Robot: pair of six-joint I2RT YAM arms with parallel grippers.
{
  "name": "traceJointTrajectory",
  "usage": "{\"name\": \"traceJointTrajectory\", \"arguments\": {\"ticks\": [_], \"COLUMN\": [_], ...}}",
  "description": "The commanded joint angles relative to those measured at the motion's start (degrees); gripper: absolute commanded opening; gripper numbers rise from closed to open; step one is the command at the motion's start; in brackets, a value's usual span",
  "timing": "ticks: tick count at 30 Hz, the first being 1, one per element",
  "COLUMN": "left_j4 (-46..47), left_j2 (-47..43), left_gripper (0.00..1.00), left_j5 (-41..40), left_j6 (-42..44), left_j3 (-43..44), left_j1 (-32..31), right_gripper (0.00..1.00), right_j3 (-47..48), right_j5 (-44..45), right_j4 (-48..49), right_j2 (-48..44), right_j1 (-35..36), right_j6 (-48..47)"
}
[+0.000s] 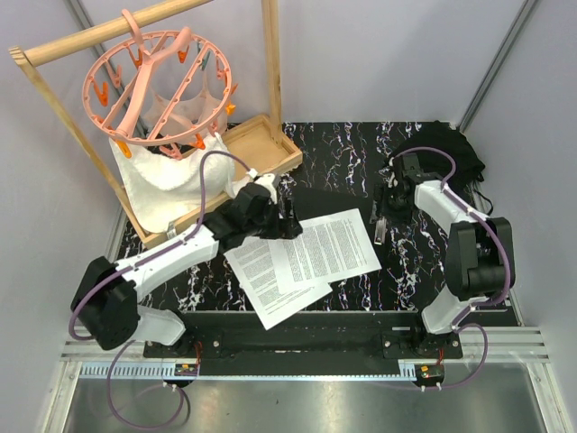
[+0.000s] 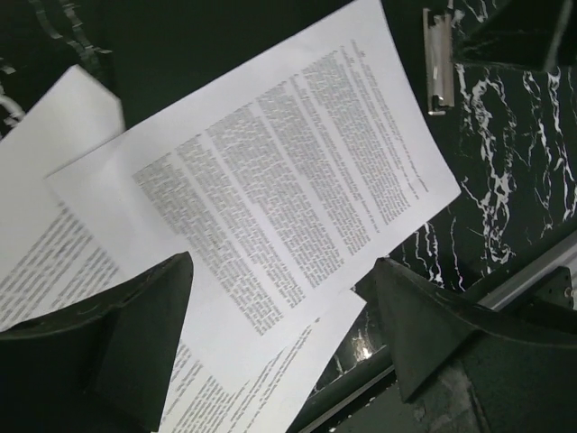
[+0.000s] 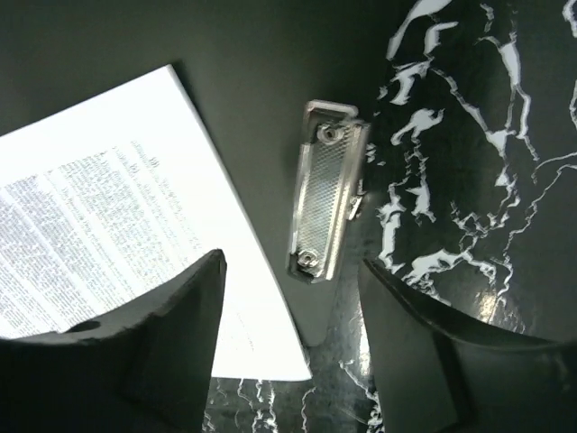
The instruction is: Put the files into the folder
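Observation:
The files (image 1: 306, 257) are a few white printed sheets fanned out on the black marbled mat, their far part lying on the folder (image 1: 334, 200), a flat matte black board. The folder's silver clip (image 1: 380, 227) is at its right edge. My left gripper (image 1: 290, 221) is open and empty, hovering over the sheets (image 2: 270, 162) with the jaws wide apart (image 2: 281, 262). My right gripper (image 1: 389, 200) is open and empty, just above the clip (image 3: 326, 200), with the top sheet's corner (image 3: 117, 207) to its left (image 3: 290, 262).
A wooden rack with a pink peg hanger (image 1: 162, 77) and a white cloth (image 1: 158, 185) stands at the back left, beside a wooden tray (image 1: 261, 144). A lumpy black fabric bundle (image 1: 451, 149) lies at the back right.

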Motion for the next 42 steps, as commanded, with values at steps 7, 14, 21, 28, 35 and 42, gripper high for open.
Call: {"name": "traceJointTrajectory", "arguments": {"ticks": [7,14,21,28,35,42], "left_j4": [5.2,11.6,9.1,9.7,12.1,15.7], "left_j2": [0.1,4.3,12.9,18.0,16.3,14.1], "left_gripper": [0.87,0.80,0.82,0.80,0.60,0.35], "left_j5": [-2.3,-6.0,-11.4,-10.9,-9.2,-7.8], "left_j6": [-7.7,-8.5,-8.7,-9.7,-9.5,-7.6], "left_j3": [-10.5,-12.3,-4.4,-1.7,-2.4,-2.4], "left_j1": [4.3,5.3,6.0,6.1,6.1,6.1], "right_gripper": [0.77,0.70,0.63,0.62,0.61,0.61], "right_j3": [8.1,10.0,10.0,10.6,10.6,11.0], "right_j5": [-4.7,-4.8,-3.2,-4.0,-7.2,-11.1], "right_j4": [3.5,5.8,6.3,6.9,8.2,9.4], "right_j2": [4.9,10.3,12.8,13.9,15.3,15.9], "right_j1": [9.4,10.5,10.4,10.4,10.3,9.7], "right_j6": [3.4,3.0,1.0,0.3,1.0,2.9]}}
